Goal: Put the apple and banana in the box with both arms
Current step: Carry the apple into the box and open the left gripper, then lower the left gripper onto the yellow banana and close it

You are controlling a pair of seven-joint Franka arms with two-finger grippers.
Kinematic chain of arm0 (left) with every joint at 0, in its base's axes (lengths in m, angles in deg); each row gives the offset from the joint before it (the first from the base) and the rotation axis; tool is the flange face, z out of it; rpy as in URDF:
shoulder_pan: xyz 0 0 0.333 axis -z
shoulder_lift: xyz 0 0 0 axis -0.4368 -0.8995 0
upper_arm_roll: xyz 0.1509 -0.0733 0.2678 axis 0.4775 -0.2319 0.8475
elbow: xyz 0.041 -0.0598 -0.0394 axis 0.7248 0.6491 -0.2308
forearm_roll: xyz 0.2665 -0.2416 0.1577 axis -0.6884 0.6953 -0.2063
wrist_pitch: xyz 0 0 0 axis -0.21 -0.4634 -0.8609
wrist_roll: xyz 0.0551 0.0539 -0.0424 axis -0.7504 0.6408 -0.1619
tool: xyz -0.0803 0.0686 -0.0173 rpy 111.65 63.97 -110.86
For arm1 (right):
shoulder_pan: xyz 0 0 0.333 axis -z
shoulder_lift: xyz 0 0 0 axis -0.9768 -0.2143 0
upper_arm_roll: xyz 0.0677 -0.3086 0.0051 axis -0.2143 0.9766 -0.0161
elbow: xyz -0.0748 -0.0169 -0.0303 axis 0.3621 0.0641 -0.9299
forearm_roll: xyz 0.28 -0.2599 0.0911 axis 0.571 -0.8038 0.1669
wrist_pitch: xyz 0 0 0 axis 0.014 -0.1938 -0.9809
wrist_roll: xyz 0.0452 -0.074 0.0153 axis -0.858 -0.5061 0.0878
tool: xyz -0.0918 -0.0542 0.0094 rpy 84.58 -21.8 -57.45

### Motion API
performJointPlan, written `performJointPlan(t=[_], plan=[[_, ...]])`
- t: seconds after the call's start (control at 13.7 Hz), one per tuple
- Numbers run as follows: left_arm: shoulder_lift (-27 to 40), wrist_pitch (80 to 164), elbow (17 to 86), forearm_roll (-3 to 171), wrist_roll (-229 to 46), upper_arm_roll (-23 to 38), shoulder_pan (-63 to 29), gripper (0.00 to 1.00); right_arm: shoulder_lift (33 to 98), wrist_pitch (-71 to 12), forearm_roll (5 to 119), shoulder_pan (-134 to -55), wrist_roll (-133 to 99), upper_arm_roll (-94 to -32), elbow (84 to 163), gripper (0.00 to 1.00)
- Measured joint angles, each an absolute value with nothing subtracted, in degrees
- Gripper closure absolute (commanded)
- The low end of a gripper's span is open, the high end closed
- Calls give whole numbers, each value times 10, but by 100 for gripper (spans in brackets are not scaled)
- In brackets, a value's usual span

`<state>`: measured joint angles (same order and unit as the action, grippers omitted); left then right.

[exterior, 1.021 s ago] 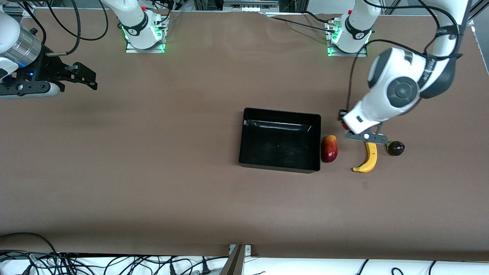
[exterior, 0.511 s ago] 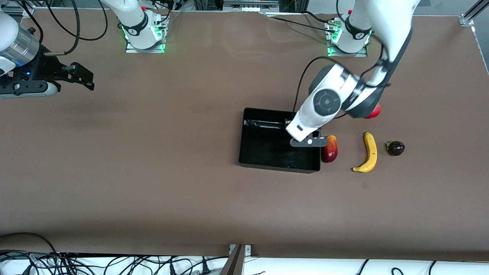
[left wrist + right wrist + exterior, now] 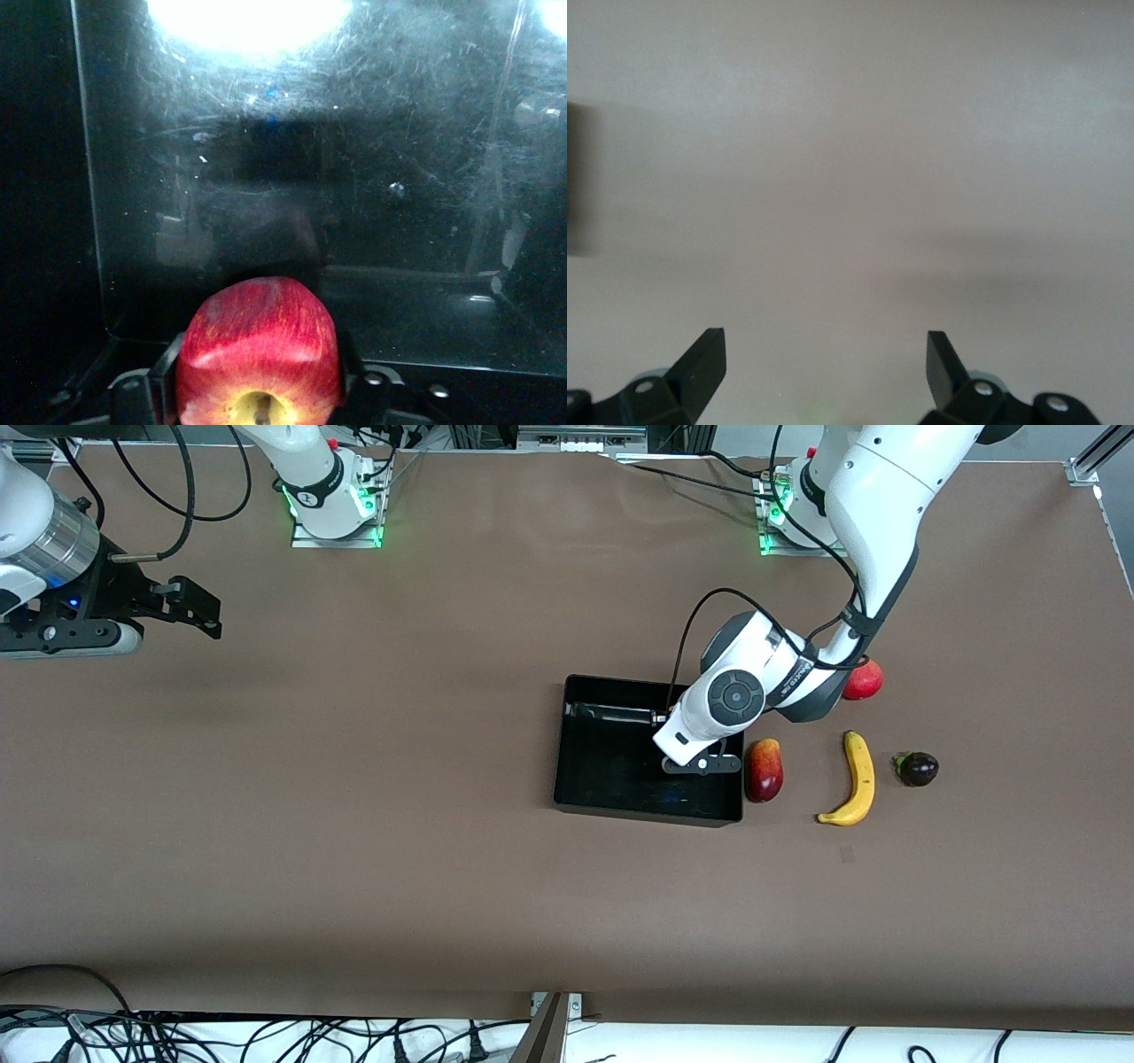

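The apple [image 3: 259, 350], red with a yellow patch round its stem, sits between the black fingers [image 3: 168, 367] of my left gripper [image 3: 704, 764], which is shut on it. In the left wrist view the glossy black floor of the box [image 3: 292, 177] fills the space beneath it. In the front view the left hand hangs low over the box [image 3: 560, 744], at the end closest to the fruits, and hides the apple. The banana [image 3: 858, 779] lies on the table, toward the left arm's end from the box. My right gripper [image 3: 208, 615] waits open over bare table at the right arm's end.
An elongated red-orange fruit [image 3: 764, 770] lies right beside the box wall. A round red fruit [image 3: 866, 682] shows partly under the left arm's elbow. A dark purple fruit [image 3: 918, 768] sits beside the banana. Brown table stretches between the box and the right arm.
The left arm has swung with the apple from above the banana's end to over the box, then sunk lower into it. The right arm has hardly moved.
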<state>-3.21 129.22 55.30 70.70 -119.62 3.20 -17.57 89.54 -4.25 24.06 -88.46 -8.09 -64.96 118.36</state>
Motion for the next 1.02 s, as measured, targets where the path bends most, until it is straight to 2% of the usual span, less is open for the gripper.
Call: performJointPlan(t=[0.22,0.58,0.88,1.02], plan=[[-21,1269,539,707,-1198,33,-179,0,896,-43,241,-885,-79,-650,1181,0],[32,1047,412,670,-1129,56,-225,0,896,-44,241,-882,-80,-650,1177,0],[19,1039,400,584,-934,64,-327,0,896,-44,241,-882,-80,-649,1175,0],[-19,1082,409,555,-889,64,-369,0,896,-44,241,-882,-80,-649,1174,0]])
